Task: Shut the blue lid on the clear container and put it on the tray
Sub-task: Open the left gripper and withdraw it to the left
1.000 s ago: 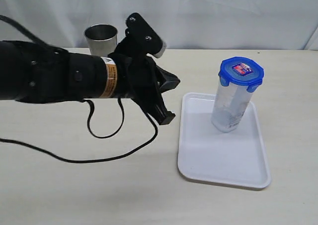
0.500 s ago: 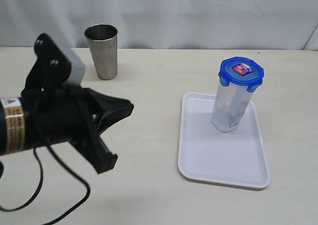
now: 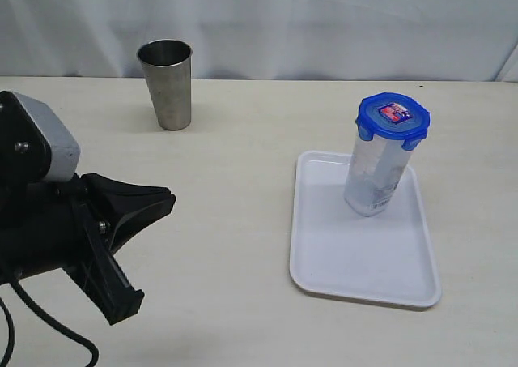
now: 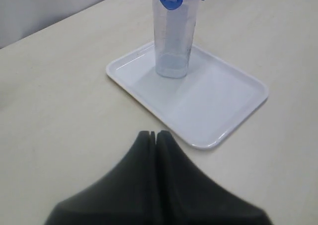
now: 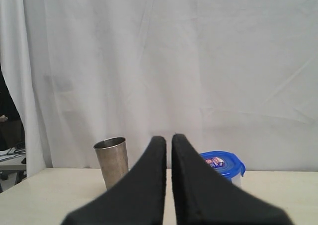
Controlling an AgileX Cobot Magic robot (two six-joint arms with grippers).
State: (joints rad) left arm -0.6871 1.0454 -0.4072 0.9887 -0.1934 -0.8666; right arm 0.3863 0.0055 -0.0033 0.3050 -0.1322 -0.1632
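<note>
Cream laminate covers the bench [image 3: 243,140], which fills most of the exterior view, with a white cloth curtain [image 3: 324,19] hanging behind it. At the near left of the bench the black left arm [image 3: 40,237] reaches in low, carrying a grey camera housing [image 3: 50,144]. The left pincer [image 4: 155,134] has its two black fingers pressed flat together with nothing between them, and it sits well apart from the tray. The right pincer [image 5: 168,138] is likewise drawn together and empty, with only a thin slit showing between its fingers.

On the right side of the bench lies the white tray [image 3: 324,262], flat with a low rim. The clear container [image 3: 374,172] stands upright on it, toward the tray's far end. A pale label sits low on the container's wall, its print too small to read. A steel tumbler [image 3: 167,83] stands alone on the bench near the curtain, far from the tray.

The blue lid [image 3: 392,116] sits on top of the container with its side flaps folded down. A small red-and-purple sticker [image 3: 394,112] marks the lid's centre; its writing cannot be made out.
</note>
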